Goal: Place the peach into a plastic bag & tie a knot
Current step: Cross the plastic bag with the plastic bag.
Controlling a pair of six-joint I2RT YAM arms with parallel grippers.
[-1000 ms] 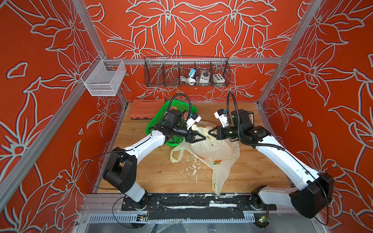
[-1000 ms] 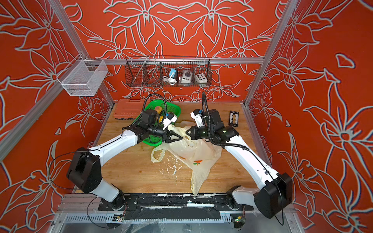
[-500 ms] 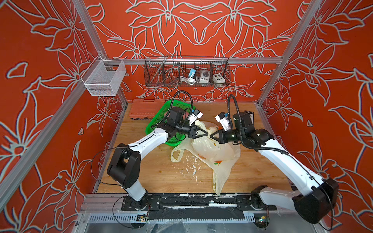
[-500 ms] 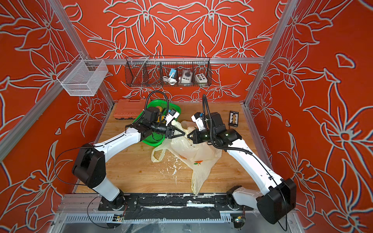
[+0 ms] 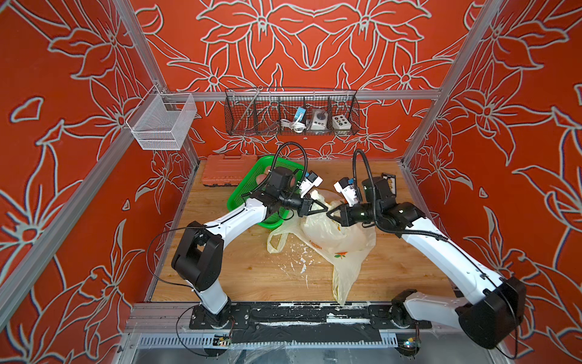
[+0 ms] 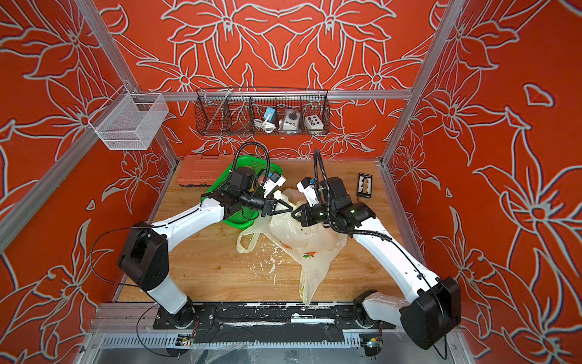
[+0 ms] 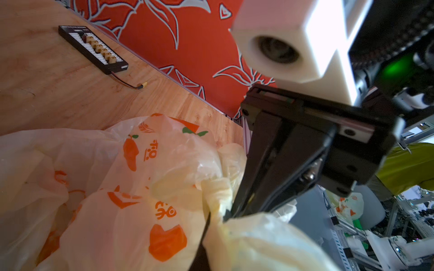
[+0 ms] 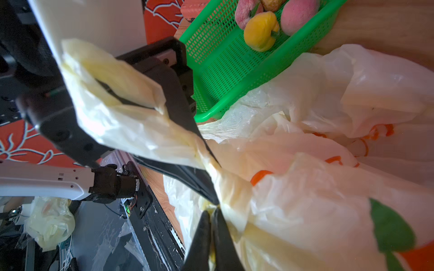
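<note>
The yellowish plastic bag [image 5: 340, 239] [image 6: 302, 233] with orange prints lies crumpled mid-table. My left gripper [image 5: 325, 208] [image 6: 291, 208] is shut on a twisted handle of it, which drapes back over its fingers in the right wrist view [image 8: 215, 183]. My right gripper [image 5: 329, 215] [image 6: 293, 215] meets it tip to tip; its fingers [image 8: 202, 234] stand almost together with a strip of the bag [image 8: 328, 211] pinched between them. Two pink peaches [image 8: 296, 14] lie in the green basket [image 8: 225, 70]. The plastic hides whatever is inside the bag [image 7: 141, 176].
The green basket [image 5: 245, 195] also holds a yellow pepper [image 8: 260, 30], with an orange tool case [image 5: 226, 170] to its left. A black terminal strip [image 5: 389, 182] [image 7: 94, 49] lies at the back right. White scraps [image 5: 299, 261] dot the wood. Wire baskets [image 5: 293, 113] hang on the walls.
My left gripper was open beside the bag's top; it has moved right and closed on the handle. Both gripper tips now meet above the bag.
</note>
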